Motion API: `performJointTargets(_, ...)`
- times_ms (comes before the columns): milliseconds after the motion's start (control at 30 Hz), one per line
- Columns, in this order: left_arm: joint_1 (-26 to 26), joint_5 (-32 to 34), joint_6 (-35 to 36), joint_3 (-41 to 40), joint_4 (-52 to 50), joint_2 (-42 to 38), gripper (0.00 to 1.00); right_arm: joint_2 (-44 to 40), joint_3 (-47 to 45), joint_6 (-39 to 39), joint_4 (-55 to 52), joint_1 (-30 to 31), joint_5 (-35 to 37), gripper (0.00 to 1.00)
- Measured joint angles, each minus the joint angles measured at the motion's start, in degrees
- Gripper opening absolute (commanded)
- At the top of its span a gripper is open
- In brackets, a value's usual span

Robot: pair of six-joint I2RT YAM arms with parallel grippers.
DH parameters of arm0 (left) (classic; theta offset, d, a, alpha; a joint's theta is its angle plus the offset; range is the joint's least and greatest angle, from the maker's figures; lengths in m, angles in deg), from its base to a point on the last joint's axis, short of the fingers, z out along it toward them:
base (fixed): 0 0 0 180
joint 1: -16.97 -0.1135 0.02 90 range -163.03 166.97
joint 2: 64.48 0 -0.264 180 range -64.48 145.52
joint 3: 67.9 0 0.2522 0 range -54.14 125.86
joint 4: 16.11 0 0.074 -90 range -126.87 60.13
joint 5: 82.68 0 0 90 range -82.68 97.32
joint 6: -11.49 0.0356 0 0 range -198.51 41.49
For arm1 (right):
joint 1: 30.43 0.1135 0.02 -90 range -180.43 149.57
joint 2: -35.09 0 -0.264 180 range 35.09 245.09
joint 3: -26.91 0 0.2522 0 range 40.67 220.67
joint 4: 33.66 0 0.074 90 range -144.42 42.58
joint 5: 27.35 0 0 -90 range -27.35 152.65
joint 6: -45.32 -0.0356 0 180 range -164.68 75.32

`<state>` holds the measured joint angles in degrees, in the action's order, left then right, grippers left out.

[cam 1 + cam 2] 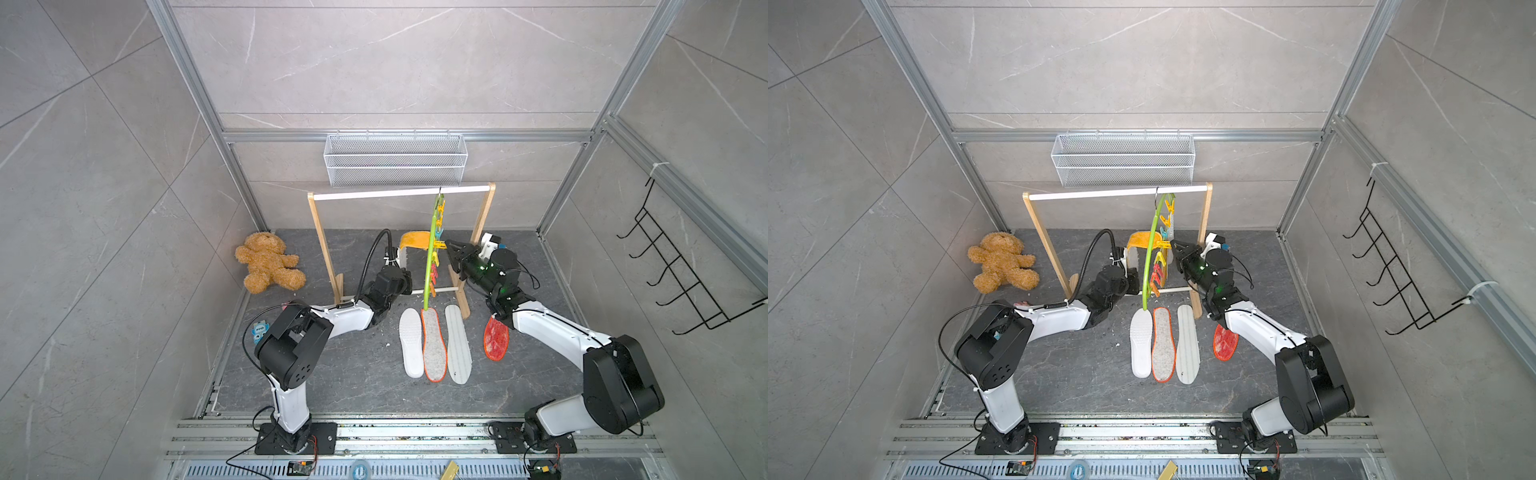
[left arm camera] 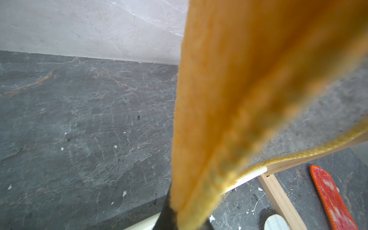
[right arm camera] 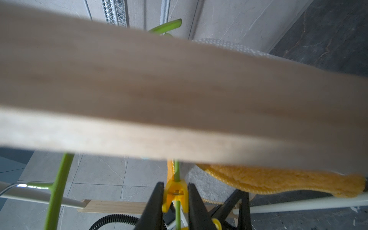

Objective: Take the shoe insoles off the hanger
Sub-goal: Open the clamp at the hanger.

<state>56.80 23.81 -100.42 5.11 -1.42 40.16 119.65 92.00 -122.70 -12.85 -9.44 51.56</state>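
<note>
Though near, hanger [image 3: 57,189] mostly behind blurry post [image 3: 179,95].

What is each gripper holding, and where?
Orange insole, by its free end, in left gripper; yellow clip, by its sides, in right gripper.

Both my top views look steeply down, sharing the whole wooden rack [image 1: 323,245]. Wrist cameras sit close: left against the orange-yellow insole [image 2: 239,89], right behind a blurred rack post [image 3: 179,89], facing a yellow clip [image 3: 175,191].

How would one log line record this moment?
left gripper: holds fuzzy orange-yellow insole; right gripper: squeezes yellow plastic clip on curved lime-green hanger; step: unclipping
</note>
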Motion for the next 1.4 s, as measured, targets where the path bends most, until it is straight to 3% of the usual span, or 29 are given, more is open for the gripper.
performJointTargets(633,-0.39,4.28,-2.56,-4.04,-0.09,-1.53,0.0,0.55,0.0,0.0,0.44,1.84,0.46,0.21)
performJointTargets(800,-0.52,4.44,-2.78,-4.46,-0.07,-2.12,0.0,0.94,0.02,0.0,0.92,1.99,0.7,0.25)
performJointTargets(1400,-0.79,4.39,-2.62,-8.59,-0.24,-7.61,0.0,-2.36,-0.5,3.39,-1.68,2.47,2.4,0.64)
